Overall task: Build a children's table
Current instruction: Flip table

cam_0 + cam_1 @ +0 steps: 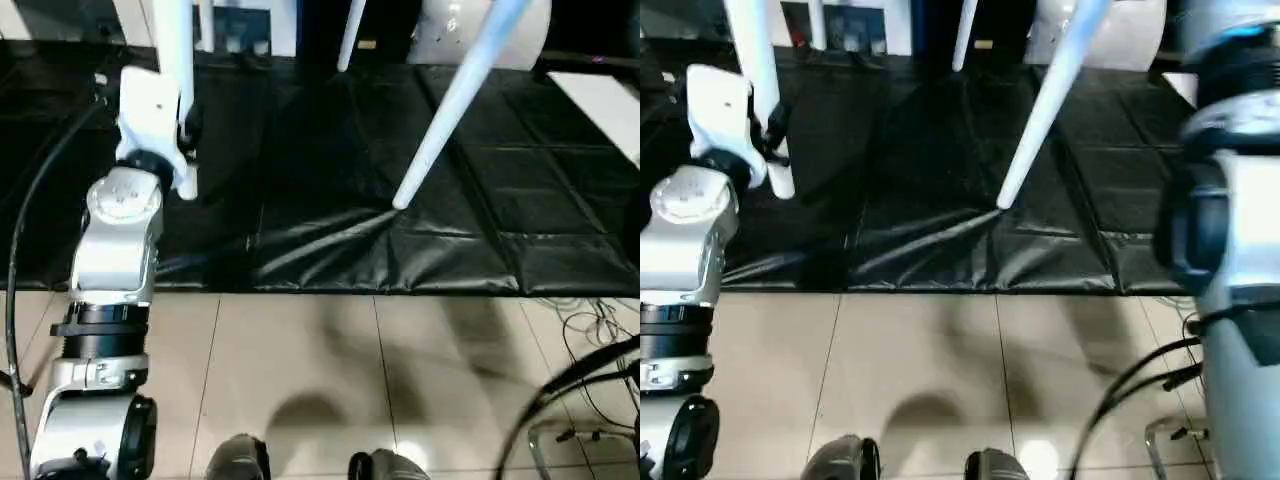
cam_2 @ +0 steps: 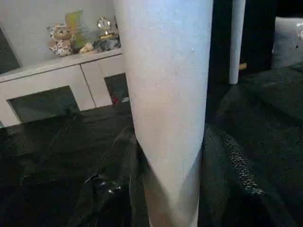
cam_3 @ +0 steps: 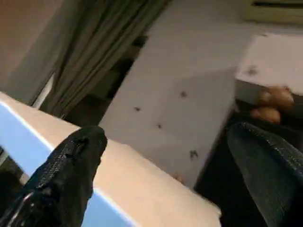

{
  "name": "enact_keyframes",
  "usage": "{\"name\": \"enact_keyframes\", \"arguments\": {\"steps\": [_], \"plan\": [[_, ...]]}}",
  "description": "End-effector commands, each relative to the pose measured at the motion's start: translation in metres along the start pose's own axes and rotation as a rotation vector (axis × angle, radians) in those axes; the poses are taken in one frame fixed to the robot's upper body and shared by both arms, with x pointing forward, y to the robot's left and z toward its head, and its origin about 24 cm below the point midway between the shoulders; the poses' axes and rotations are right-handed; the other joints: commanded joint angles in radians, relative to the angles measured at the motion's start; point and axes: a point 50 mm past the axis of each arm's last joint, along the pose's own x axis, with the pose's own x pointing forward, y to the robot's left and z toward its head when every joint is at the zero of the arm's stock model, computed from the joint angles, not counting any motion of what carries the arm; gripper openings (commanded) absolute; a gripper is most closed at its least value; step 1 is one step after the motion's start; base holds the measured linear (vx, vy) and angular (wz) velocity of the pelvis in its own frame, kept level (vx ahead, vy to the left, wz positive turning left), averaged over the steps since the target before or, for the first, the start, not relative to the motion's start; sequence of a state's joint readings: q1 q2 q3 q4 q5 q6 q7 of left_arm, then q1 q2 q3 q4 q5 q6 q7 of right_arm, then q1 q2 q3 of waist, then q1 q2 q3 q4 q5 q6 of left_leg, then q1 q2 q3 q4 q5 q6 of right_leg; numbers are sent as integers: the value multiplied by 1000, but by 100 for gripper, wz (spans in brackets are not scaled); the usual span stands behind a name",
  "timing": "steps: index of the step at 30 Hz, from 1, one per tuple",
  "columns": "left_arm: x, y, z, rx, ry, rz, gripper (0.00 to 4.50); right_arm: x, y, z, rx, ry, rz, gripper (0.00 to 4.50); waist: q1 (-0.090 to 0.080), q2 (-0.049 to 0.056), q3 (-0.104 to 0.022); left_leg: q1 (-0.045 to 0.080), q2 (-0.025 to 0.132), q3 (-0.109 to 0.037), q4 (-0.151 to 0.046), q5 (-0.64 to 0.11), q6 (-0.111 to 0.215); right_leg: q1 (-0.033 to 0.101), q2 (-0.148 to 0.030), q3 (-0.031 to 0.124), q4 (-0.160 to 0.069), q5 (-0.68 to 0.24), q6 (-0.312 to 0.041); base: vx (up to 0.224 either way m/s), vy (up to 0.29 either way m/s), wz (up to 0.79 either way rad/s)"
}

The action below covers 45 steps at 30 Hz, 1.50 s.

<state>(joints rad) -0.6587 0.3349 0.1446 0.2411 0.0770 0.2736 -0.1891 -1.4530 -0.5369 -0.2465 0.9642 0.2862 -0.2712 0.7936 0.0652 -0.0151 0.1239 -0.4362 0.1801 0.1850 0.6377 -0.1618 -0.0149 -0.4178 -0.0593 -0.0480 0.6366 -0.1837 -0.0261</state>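
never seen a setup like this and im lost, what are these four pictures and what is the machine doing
It is a humanoid robot with two silver arms, each ending in two black fingers. The two wide pictures come from cameras on its head, looking down at a beige tiled floor and a black crinkled mat. The other two come from cameras on its wrists. Its left gripper is closed around a long white tubular leg of a children's table. A second white leg slants down to touch the mat. The right gripper's black fingers sit spread apart beside a white panel.

Four white legs [image 1: 450, 105] [image 1: 175, 60] [image 1: 350, 35] are showing over one black mat [image 1: 330, 240]. Two grey feet [image 1: 240, 460] [image 1: 385, 465] are standing on the tiled floor [image 1: 300, 350].
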Motion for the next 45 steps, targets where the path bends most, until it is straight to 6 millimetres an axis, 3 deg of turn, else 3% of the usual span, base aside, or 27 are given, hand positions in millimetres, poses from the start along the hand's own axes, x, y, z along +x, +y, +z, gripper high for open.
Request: {"name": "enact_keyframes", "arguments": {"steps": [1, 2, 3, 4, 5, 8, 9, 14, 16, 17, 19, 22, 23, 27, 28, 32, 34, 37, 41, 45], "plan": [[0, 0, 5, 79, -42, -50, 161, -25, -9, -16, 85, 18, -94, 450, -1, 49, -94, 52, 47, -30, -75, -237, 41, 43, -67, 34, -53, 42, -275, 0, 0, 0], [-1, 3, 5, 90, -54, -61, 161, -41, -9, -29, 102, 54, -135, 450, 0, 49, -93, 53, 48, -30, -78, -234, 37, 45, -66, 33, -56, 58, -279, 0, 0, 0], [-1, 3, 5, 90, -54, -61, 161, -41, -9, -29, 102, 54, -135, 450, 3, 46, -98, 52, 47, -31, -76, -202, 37, 52, -69, 32, -48, 89, -291, 0, 0, 0], [-2, 6, 4, 101, -68, -78, 161, -57, -6, -45, 124, 100, -164, 450, 1, 50, -97, 48, 44, -29, -73, -187, 42, 54, -69, 31, -47, 101, -301, 0, 0, 0], [-2, 6, 4, 102, -71, -83, 161, -61, -5, -48, 130, 110, -172, 450, 3, 47, -97, 49, 43, -28, -73, -176, 47, 55, -70, 32, -48, 107, -301, 0, 0, 0], [-4, 9, 2, 124, -85, -116, 161, -87, 2, -73, 201, 181, -231, 450, 3, 50, -89, 45, 43, -26, -73, -168, 68, 56, -76, 34, -52, 57, -310, 0, 0, 0], [-7, 14, 0, 135, -83, -123, 161, -99, 13, -91, 258, 239, -215, 450, 3, 53, -84, 47, 44, -26, -75, -179, 67, 53, -76, 33, -57, 26, -307, 0, 0, 0], [-9, 21, -3, 158, -78, -137, 161, -103, 37, -117, 376, 335, -129, 450, -4, 57, -75, 50, 47, -27, -82, -230, 43, 48, -75, 33, -60, -56, -303, 0, 0, 0], [-10, 23, -4, 163, -77, -139, 161, -100, 44, -124, 417, 359, -108, 450, -10, 60, -73, 52, 48, -28, -85, -252, 32, 45, -75, 33, -60, -81, -304, 0, 0, 0], [-11, 24, -4, 163, -79, -139, 161, -95, 49, -128, 437, 379, -100, 450, -12, 55, -73, 53, 49, -26, -85, -258, 27, 44, -76, 34, -62, -87, -305, 0, 0, 0], [-12, 25, -4, 168, -82, -141, 161, -87, 56, -134, 497, 393, -82, 450, -12, 62, -71, 54, 50, -26, -86, -268, 19, 40, -78, 35, -62, -98, -308, 0, 0, 0], [-14, 27, -6, 169, -81, -145, 161, -82, 65, -143, 512, 446, -78, 450, -12, 53, -73, 53, 52, -25, -87, -249, 18, 40, -77, 35, -56, -81, -309, 0, 0, 0], [-14, 27, -7, 170, -79, -146, 161, -81, 68, -146, 487, 477, -83, 450, -11, 57, -72, 52, 52, -24, -88, -240, 20, 38, -77, 35, -56, -77, -309, 0, 0, 0], [-15, 28, -9, 175, -71, -153, 161, -77, 71, -148, 499, 483, -95, 450, -8, 53, -73, 54, 52, -18, -87, -215, 38, 37, -80, 39, -59, -62, -307, 0, 0, 0], [-15, 28, -9, 176, -70, -154, 161, -77, 71, -148, 503, 479, -91, 450, -8, 45, -75, 53, 52, -17, -86, -208, 44, 39, -80, 39, -58, -57, -307, 0, 0, 0], [-16, 30, -14, 166, -52, -145, 161, -73, 74, -144, 545, 440, -21, 450, -3, 46, -74, 52, 54, -16, -88, -209, 50, 38, -80, 39, -58, -79, -298, 0, 0, 0], [-16, 31, -20, 176, -29, -146, 161, -73, 76, -143, 557, 429, 29, 450, -4, 41, -76, 52, 54, -15, -88, -210, 50, 39, -79, 38, -58, -86, -296, 0, 0, 0], [-17, 31, -27, 177, -7, -147, 161, -73, 81, -137, 580, 386, 134, 450, -2, 43, -76, 51, 54, -14, -86, -190, 62, 40, -79, 39, -58, -74, -296, 0, 0, 0], [-19, 33, -33, 188, 18, -143, 161, -73, 83, -132, 575, 363, 173, 450, 2, 47, -86, 52, 56, -14, -82, -137, 85, 40, -80, 38, -51, -13, -301, 0, 0, 0], [-22, 37, -40, 203, 49, -134, 161, -76, 84, -130, 574, 348, 184, 450, 6, 47, -87, 53, 56, -13, -83, -145, 79, 38, -80, 38, -52, -26, -302, 0, 0, 0]]}}
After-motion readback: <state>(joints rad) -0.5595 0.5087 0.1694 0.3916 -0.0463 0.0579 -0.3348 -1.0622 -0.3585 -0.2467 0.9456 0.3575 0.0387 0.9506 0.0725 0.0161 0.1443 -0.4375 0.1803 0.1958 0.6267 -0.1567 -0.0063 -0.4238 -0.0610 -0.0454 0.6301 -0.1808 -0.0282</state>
